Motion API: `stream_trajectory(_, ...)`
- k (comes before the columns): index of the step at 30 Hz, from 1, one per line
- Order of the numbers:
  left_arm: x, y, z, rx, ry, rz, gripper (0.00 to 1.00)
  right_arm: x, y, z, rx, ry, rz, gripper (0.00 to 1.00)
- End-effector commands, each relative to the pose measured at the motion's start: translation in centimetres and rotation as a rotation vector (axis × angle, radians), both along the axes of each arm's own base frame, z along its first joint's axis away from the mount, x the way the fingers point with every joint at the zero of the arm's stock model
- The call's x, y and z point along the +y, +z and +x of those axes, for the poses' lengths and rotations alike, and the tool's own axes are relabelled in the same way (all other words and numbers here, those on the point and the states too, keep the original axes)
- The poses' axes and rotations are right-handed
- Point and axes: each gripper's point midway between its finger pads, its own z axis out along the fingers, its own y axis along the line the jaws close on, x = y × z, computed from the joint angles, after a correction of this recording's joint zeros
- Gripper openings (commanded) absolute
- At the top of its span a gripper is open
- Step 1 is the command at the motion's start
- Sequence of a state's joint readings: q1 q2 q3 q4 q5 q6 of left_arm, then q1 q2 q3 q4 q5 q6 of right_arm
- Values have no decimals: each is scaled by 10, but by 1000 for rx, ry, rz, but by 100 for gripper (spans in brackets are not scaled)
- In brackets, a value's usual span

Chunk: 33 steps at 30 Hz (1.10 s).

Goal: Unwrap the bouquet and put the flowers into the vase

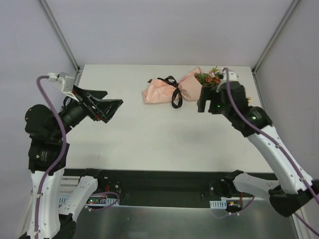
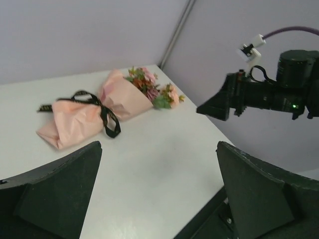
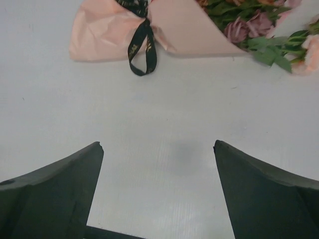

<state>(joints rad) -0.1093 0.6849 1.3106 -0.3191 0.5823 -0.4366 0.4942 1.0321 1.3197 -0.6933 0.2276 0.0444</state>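
The bouquet (image 1: 160, 93) lies flat near the table's (image 1: 149, 144) far edge, its flowers (image 1: 211, 76) pointing toward the far right corner. Bare white tabletop runs from it to the near edge and the left edge. The right gripper (image 1: 203, 102) hangs just beside the flower end, fingers spread wide and holding nothing. The left gripper (image 1: 110, 102) sits over the left edge, well apart from the bouquet, its fingers also wide and empty. The stems are hidden inside the wrap, and the right arm covers part of the blooms from above. The right wrist view cuts off the bundle's top. The pale pink paper is matte and creased, cinched by a black ribbon (image 1: 174, 92) bow with faint printed lettering
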Motion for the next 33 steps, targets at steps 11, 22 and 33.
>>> stream_trajectory(11, -37, -183, 63, 619, -216, 11, 93, 191, -132, 46, 382, 320, -112, 96)
stream_trajectory(22, -68, -268, 53, 773, -224, 48, 79, 188, -124, 173, 202, 181, 35, 70)
stream_trajectory(33, -69, -263, 23, 754, -259, -4, 78, 220, -150, 293, 133, 166, 409, 56)
